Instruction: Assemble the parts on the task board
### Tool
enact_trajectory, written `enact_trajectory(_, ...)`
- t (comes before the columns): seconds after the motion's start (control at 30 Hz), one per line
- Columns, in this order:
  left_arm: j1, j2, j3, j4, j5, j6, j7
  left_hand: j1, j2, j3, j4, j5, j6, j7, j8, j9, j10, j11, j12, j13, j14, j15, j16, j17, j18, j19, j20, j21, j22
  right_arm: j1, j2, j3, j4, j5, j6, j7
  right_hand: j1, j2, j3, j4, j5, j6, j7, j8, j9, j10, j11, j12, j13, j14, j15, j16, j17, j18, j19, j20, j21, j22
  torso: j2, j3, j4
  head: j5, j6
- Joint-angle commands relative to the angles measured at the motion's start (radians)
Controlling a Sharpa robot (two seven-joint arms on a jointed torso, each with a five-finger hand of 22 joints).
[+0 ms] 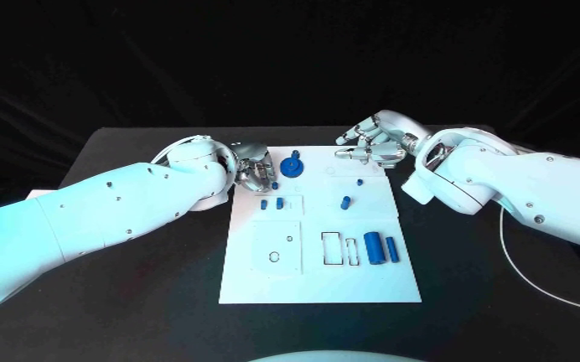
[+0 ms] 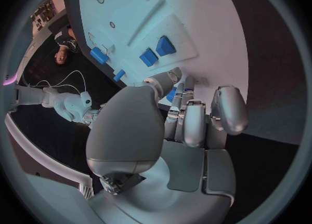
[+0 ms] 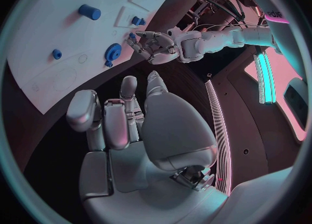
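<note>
The white task board (image 1: 320, 270) lies in the middle of the black table (image 1: 145, 312), with the blue parts scattered over it. A blue gear (image 1: 292, 166) stands near the board's far left corner, with a small blue piece just beyond it. Toward the board's left side sit 2 small blue blocks (image 1: 272, 204) side by side, and to their right a short blue peg (image 1: 346, 203) and a smaller peg (image 1: 360, 183) farther back. Toward the near right, 2 blue cylinders (image 1: 380, 247) lie side by side, next to narrow outlined slots.

The left hand (image 1: 253, 173) rests at the board's left edge, just beside the gear. Its fingers (image 2: 195, 125) are curled inward, close together (the left wrist view shows a blue piece just beyond the fingertips, but whether they actually grip it cannot be told).

The right hand (image 1: 371, 146) hovers over the board's far right corner, well apart from the gear. In the right wrist view its fingers (image 3: 107, 125) are bent loosely, slightly apart, with nothing between them, and the gear (image 3: 114, 52) and a cylinder (image 3: 90, 12) lie beyond on the board
</note>
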Motion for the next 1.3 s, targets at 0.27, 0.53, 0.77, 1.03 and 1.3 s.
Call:
enact_trajectory(0.27, 0.002, -0.097, 0.014, 0.068, 0.327, -0.176, 0.149, 0.000, 0.018, 0.030, -0.006, 0.002, 0.070, 0.003, 0.040, 0.013, 0.037, -0.004, 0.030, 0.009, -0.012, 0.005, -0.057, -0.102, 0.029, -0.044, 0.005, -0.131, -0.022, -0.002, -0.021, 0.000, -0.020, -0.336, 0.099, -0.070, 0.204, 0.015, 0.072, -0.078, -0.048, 0.065, 0.012, 0.014, 0.003, -0.118, 0.003, -0.374, -0.340, 0.009, 0.006, -0.096, -0.109, 0.016, -0.033, 0.006, -0.058, -0.073, -0.003, -0.0004, 0.0006, -0.010, 0.012)
enact_trajectory(0.53, -0.006, -0.169, -0.001, 0.145, 1.199, -0.277, 0.462, -0.040, 0.051, -0.011, 0.015, 0.003, 0.079, 0.008, 0.051, 0.006, 0.032, -0.002, 0.066, 0.015, -0.178, 0.011, -0.274, -0.451, 0.092, -0.209, 0.011, -0.519, -0.229, -0.033, -0.010, 0.000, -0.041, -0.701, 0.150, -0.146, 0.243, -0.018, 0.143, -0.082, -0.070, 0.120, -0.018, 0.007, 0.000, -0.053, -0.001, -0.521, -0.566, 0.013, 0.000, -0.118, -0.130, 0.017, -0.024, 0.000, -0.067, -0.080, -0.008, -0.0068, 0.0026, -0.026, 0.019)
enact_trajectory(0.77, -0.027, -0.208, -0.007, 0.194, 1.394, -0.256, 0.534, -0.084, 0.045, -0.084, 0.042, 0.000, 0.076, 0.007, 0.055, 0.005, 0.027, -0.002, 0.084, 0.019, -0.197, 0.014, -0.297, -0.494, 0.099, -0.227, 0.015, -0.589, -0.273, -0.053, 0.016, -0.001, -0.085, -0.766, 0.170, -0.158, 0.233, -0.034, 0.169, -0.069, -0.078, 0.127, -0.022, 0.000, 0.000, -0.045, -0.002, -0.552, -0.628, 0.014, -0.012, -0.126, -0.137, 0.017, -0.021, -0.010, -0.070, -0.081, -0.009, -0.0096, 0.0043, -0.032, 0.021)
enact_trajectory(1.03, -0.036, -0.231, -0.009, 0.225, 1.435, -0.271, 0.564, -0.068, 0.059, -0.107, 0.038, 0.004, 0.075, 0.005, 0.059, 0.005, 0.022, -0.004, 0.095, 0.021, -0.200, 0.011, -0.299, -0.507, 0.101, -0.225, 0.014, -0.613, -0.291, -0.066, 0.046, -0.001, -0.108, -0.776, 0.190, -0.151, 0.228, -0.042, 0.190, -0.062, -0.079, 0.128, -0.022, -0.005, 0.000, -0.040, -0.001, -0.568, -0.667, 0.016, -0.019, -0.129, -0.139, 0.018, -0.019, -0.016, -0.073, -0.083, -0.008, -0.0093, 0.0034, -0.032, 0.022)
enact_trajectory(1.3, -0.037, -0.240, -0.009, 0.239, 1.440, -0.268, 0.568, -0.063, 0.062, -0.111, 0.035, 0.005, 0.075, 0.005, 0.060, 0.005, 0.020, -0.004, 0.098, 0.022, -0.202, 0.011, -0.302, -0.513, 0.103, -0.226, 0.013, -0.624, -0.298, -0.078, 0.073, -0.001, -0.121, -0.768, 0.210, -0.134, 0.229, -0.043, 0.209, -0.059, -0.077, 0.133, -0.023, -0.005, 0.001, -0.034, -0.002, -0.576, -0.691, 0.016, -0.021, -0.133, -0.142, 0.017, -0.018, -0.019, -0.074, -0.083, -0.007, -0.0078, 0.0043, -0.032, 0.016)
